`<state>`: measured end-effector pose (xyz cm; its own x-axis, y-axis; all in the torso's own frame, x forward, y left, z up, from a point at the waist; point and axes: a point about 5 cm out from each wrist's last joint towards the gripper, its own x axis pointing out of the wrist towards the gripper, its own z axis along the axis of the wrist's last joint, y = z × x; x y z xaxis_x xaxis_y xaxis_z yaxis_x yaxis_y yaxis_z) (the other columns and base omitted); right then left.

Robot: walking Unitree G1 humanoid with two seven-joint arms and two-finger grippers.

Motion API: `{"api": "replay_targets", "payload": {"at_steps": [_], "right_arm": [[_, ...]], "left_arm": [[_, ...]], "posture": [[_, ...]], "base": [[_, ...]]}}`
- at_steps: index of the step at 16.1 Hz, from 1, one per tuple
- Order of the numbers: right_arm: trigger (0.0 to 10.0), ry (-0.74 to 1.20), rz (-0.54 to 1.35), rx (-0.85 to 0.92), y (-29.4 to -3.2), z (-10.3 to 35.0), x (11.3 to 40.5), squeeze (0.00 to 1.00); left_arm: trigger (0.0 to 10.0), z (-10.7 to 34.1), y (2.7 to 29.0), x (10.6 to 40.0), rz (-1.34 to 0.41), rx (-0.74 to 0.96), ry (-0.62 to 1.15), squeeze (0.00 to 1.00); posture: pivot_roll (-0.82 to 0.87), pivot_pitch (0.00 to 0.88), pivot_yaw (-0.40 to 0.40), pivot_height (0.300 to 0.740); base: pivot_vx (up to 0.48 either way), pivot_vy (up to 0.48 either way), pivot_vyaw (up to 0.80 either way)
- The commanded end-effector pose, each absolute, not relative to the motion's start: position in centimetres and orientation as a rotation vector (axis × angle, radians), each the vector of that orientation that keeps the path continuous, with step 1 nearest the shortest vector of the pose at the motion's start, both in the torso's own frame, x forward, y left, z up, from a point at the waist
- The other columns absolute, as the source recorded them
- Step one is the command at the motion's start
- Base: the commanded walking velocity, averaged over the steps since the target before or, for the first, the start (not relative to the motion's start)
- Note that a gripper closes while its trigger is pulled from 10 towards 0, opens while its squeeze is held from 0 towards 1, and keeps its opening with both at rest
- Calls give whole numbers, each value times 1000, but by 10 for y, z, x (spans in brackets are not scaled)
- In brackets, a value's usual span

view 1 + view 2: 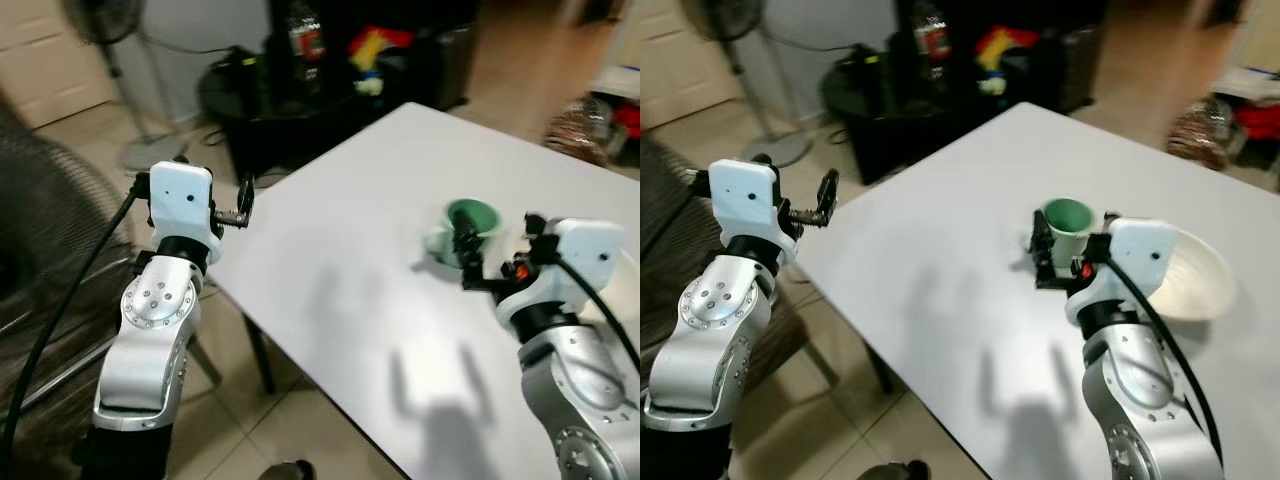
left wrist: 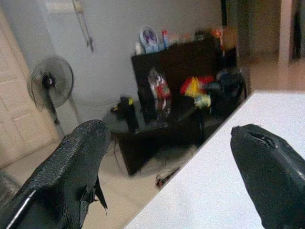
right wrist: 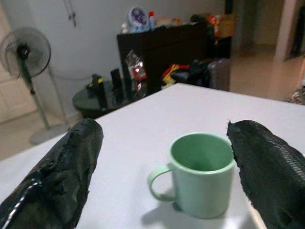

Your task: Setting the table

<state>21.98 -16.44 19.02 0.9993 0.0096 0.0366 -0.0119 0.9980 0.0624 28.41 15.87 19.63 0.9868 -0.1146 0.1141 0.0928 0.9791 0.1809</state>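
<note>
Right gripper [image 3: 164,157] was spread wide, both black fingers [image 3: 62,176] apart and holding nothing. It hovered over the white table [image 1: 940,260], aimed at the green mug [image 3: 202,174]. In the right wrist view the mug sat between the two fingers but ahead of them, not touched by either. Mug stood upright on the table, interior empty as far as could be seen, handle turned toward the robot's left.

In the right eye view the right gripper [image 1: 1043,255] sat just beside the green mug [image 1: 1070,225] on its near side. A white bowl [image 1: 1188,275] stood on the table just right of the mug, partly covered by the right wrist housing. Whether bowl and mug touched could not be told.

Left gripper [image 1: 246,203] was held up off the table's left edge, over the floor, fingers [image 2: 71,171] parted wide with nothing between them. It was well apart from the mug.

Surroundings: a pedestal fan [image 3: 24,52] stood by the wall beyond the table; a dark round side table [image 1: 235,90] with small items on it and a dark cabinet [image 3: 167,47] with clutter stood behind the far edge. Tiled floor [image 1: 300,420] below the table. Shadows of both arms fell on the tabletop.
</note>
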Motion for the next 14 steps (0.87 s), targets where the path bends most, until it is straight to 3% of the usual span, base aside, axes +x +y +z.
{"api": "replay_targets", "payload": {"at_steps": [1,9,14], "right_arm": [[10000,-57,50,53,-159,192,220,1000],[10000,-65,99,48,-154,187,221,1000],[10000,-52,115,57,-151,183,224,1000]], "left_arm": [[10000,190,156,283,-193,179,-84,0],[10000,180,147,279,-273,104,1,0],[10000,182,155,282,-204,124,-1,0]], "posture": [[11,0,78,740],[19,0,75,740],[33,0,62,740]], "base": [[0,0,800],[0,0,800],[0,0,800]]}}
